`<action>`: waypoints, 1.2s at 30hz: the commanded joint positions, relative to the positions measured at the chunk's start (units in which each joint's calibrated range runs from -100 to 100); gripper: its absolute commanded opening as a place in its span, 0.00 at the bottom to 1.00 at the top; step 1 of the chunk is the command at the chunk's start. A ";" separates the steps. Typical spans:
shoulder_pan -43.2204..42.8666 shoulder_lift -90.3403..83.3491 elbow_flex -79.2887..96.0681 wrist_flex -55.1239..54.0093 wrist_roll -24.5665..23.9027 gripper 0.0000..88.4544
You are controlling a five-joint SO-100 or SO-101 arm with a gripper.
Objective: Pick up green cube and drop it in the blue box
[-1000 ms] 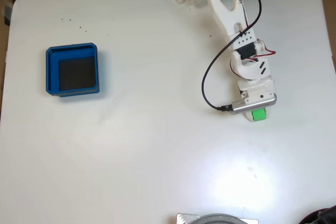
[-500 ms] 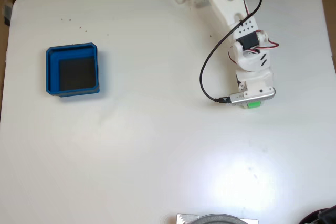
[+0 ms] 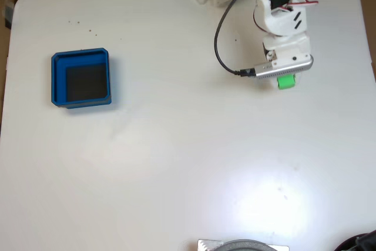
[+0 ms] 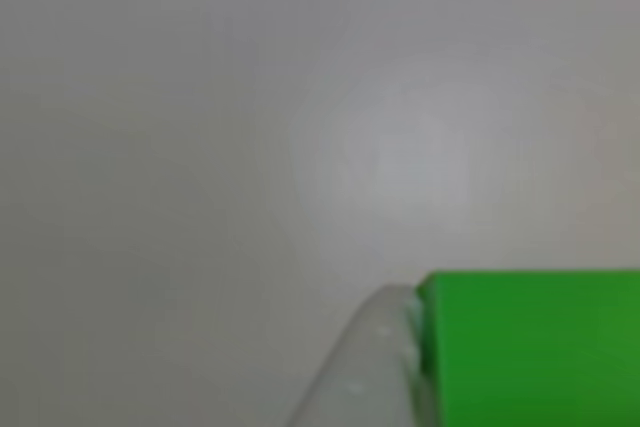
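Fixed view: the blue box (image 3: 81,79) sits at the left of the white desk (image 3: 176,163), and the arm holds the green cube (image 3: 286,81) at the upper right.
The box's dark floor is bare, and it lies well apart from the cube. In the other view, a pale fingertip (image 4: 365,372) presses the cube's (image 4: 530,347) left face; the end effector (image 3: 284,79) is closed on the cube beneath the silver wrist camera (image 3: 281,67), whose black cable (image 3: 222,24) loops left.

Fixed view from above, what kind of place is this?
Probably a hobby or lab bench for robot practice: a plain white table, a small white arm with exposed wiring holding a green cube, and a blue box.
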 commanded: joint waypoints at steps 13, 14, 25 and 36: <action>14.34 -23.33 -2.75 11.88 4.69 0.04; 16.33 -23.33 -2.84 11.88 6.15 0.04; 40.07 -22.66 -2.57 12.86 10.89 0.04; 53.27 -20.65 -1.94 12.78 10.89 0.04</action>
